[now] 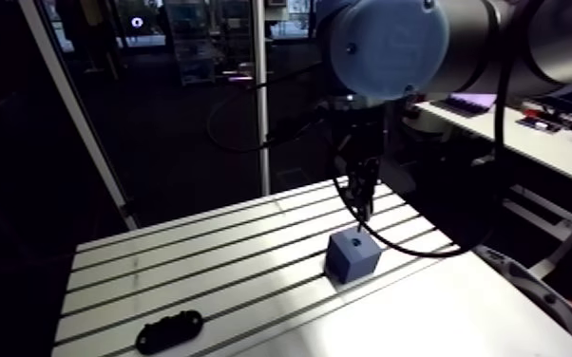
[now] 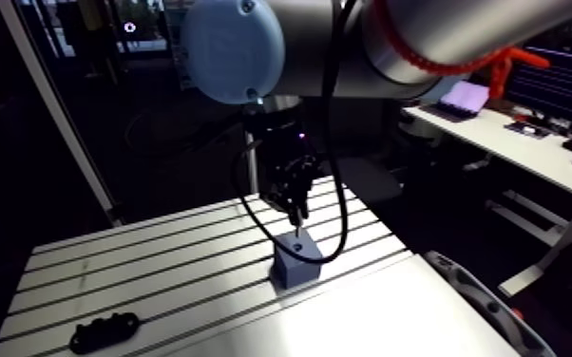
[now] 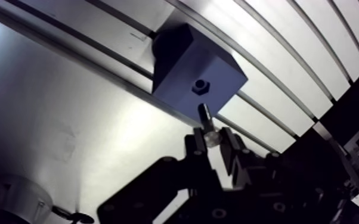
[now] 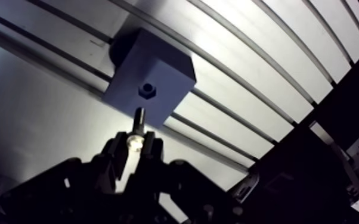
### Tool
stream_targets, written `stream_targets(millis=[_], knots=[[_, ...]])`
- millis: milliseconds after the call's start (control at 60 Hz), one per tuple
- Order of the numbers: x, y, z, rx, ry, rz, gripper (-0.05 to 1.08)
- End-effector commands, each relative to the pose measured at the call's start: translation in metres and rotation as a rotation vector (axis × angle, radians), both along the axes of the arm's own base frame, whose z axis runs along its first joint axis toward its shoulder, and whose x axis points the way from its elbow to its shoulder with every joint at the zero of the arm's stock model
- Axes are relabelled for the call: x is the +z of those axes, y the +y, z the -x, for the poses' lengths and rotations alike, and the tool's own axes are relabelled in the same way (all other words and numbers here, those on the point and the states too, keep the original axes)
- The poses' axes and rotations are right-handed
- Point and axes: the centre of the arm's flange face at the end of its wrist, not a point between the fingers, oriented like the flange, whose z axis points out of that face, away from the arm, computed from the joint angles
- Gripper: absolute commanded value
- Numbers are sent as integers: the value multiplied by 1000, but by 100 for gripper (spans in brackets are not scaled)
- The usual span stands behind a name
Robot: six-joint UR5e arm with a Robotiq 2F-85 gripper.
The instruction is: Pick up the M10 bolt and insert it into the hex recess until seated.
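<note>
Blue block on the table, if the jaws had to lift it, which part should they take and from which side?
Take the blue block by two opposite side walls, coming straight down from above. It sits flat on the table, its sides look flat and parallel, and the top face carries only the hex recess. The gripper must first release the bolt it holds.

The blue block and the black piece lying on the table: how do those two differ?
The block is blue-grey and boxy, with one six-sided hole in its top; the black piece is low, long and round-ended. The block sits right under the fingers, which hold a bolt pointed at its hole; the black piece lies well apart, with nothing over it. Both rest on the slotted table.
</note>
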Motion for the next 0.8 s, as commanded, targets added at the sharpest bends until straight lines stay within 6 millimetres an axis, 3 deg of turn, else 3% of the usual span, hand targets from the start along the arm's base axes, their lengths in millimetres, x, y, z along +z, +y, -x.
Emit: stream_targets(millis=[17,800], knots=[[-7,3,2,6,12,-4,108],[-24,6,5,16,-10,6,108]])
